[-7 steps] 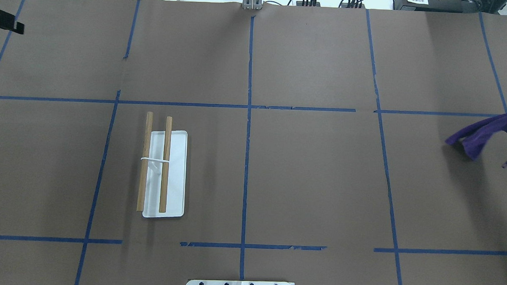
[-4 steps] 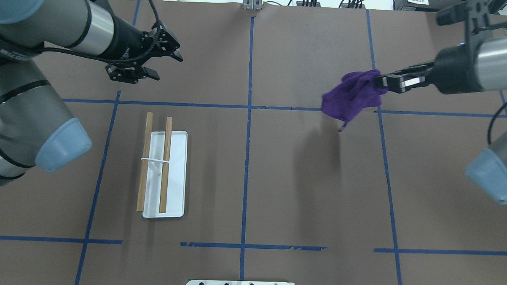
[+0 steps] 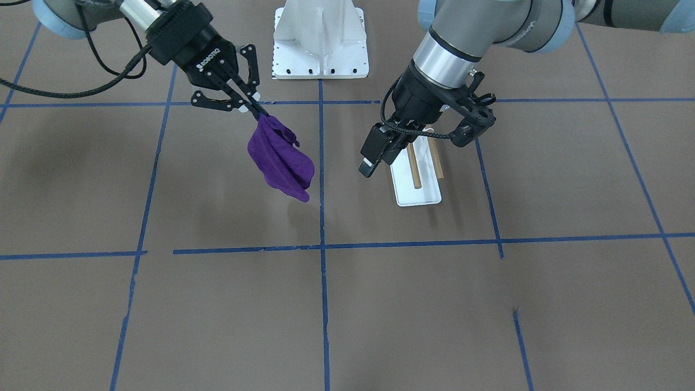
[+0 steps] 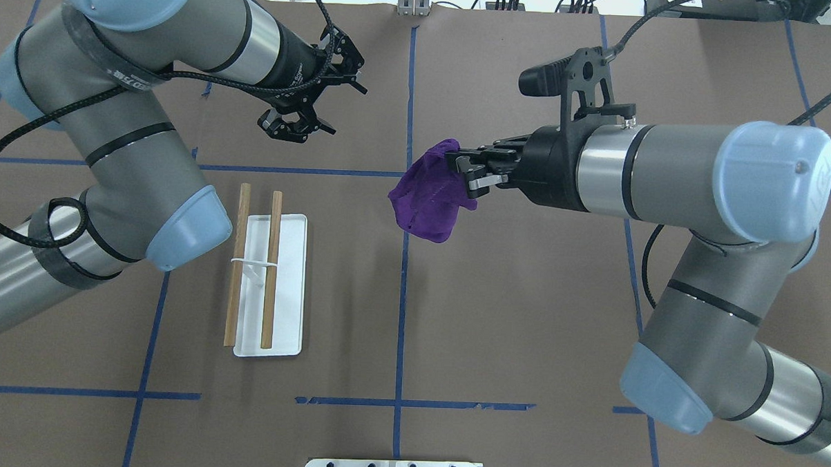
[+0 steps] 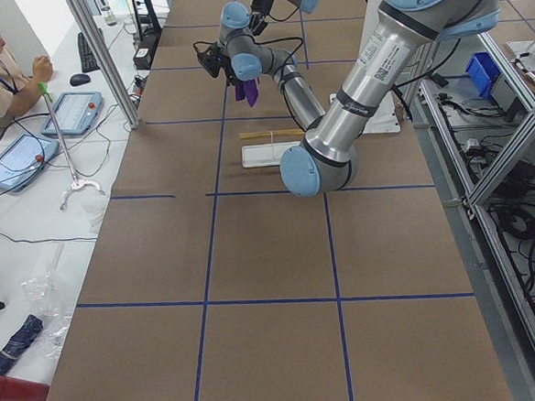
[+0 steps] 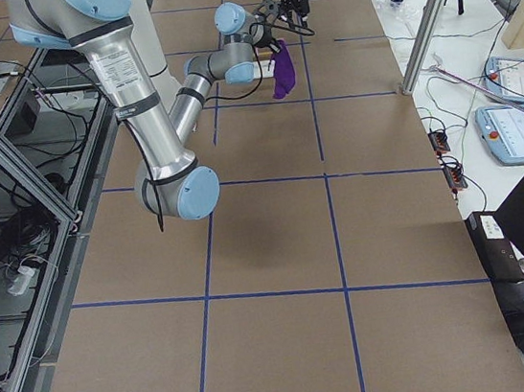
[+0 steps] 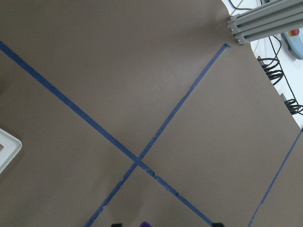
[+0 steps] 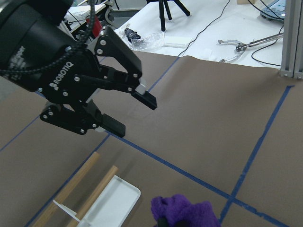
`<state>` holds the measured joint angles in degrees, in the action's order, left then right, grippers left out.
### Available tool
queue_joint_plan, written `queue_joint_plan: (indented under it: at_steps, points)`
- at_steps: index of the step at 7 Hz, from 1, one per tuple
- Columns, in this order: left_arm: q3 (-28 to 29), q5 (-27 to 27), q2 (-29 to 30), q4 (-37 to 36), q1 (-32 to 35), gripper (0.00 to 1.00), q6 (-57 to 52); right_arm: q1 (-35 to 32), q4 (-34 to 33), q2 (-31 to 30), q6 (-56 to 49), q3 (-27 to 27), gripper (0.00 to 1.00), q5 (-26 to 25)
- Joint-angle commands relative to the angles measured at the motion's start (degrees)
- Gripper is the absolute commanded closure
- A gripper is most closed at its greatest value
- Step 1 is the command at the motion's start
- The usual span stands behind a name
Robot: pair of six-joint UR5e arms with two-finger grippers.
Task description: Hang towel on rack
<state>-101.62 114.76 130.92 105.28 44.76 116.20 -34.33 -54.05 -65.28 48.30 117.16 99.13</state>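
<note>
Towel: a purple terry cloth (image 4: 427, 203), bunched and hanging in the air over the middle of the table's length, somewhat nearer the far edge than the robot's edge. It looks clear of the brown paper.
Right gripper (image 4: 459, 167): clenched on the towel, fingers pinching a fold at its top.
Towel against the jaws: only the top fold sits between the fingers. The bulk sags below and beyond the fingertips, toward the robot's left, in loose folds.
Left gripper (image 4: 340, 110): part open and empty, raised above the table on the far side of the rack, apart from both the rack and the towel.
Rack (image 4: 289, 284): a white base with two brown dowels (image 4: 270, 270) running from the robot's edge toward the far edge. It stands in the table's left half, about midway between those edges and well apart from the towel.
Table (image 4: 522, 334): covered in brown paper, gridded with blue tape.
Handling: probably light, soft and limp. It should not break or slide from the pads, but it will not keep any shape, and a one-point grip leaves it clumped.
Where to hold: likely a top edge or corner. A second corner in the free left gripper would spread it enough to drape.
Risk: a bunched towel may catch one dowel unevenly and slide off.
</note>
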Motion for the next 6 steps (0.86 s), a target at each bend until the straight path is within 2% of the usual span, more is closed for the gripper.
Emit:
queue_joint_plan:
  at_steps: [1, 3, 5, 6]
  points:
    - [0.90, -0.94, 0.66, -0.61, -2.38, 0.30, 4.72, 1.37, 0.00, 1.47, 0.21, -0.17, 1.00, -1.84]
    - [1.16, -1.91, 1.97, -0.61, -4.32, 0.30, 10.08, 1.37, 0.00, 2.08, 0.21, -0.09, 1.00, -3.06]
    - [1.07, -2.43, 1.71, -0.61, -5.38, 0.30, 10.54, 1.90, 0.00, 2.61, 0.21, 0.00, 1.00, -3.51]
    - [0.99, -4.53, 1.53, -0.61, -6.87, 0.30, 10.54, 1.99, 0.00, 2.88, 0.21, 0.00, 1.00, -3.51]
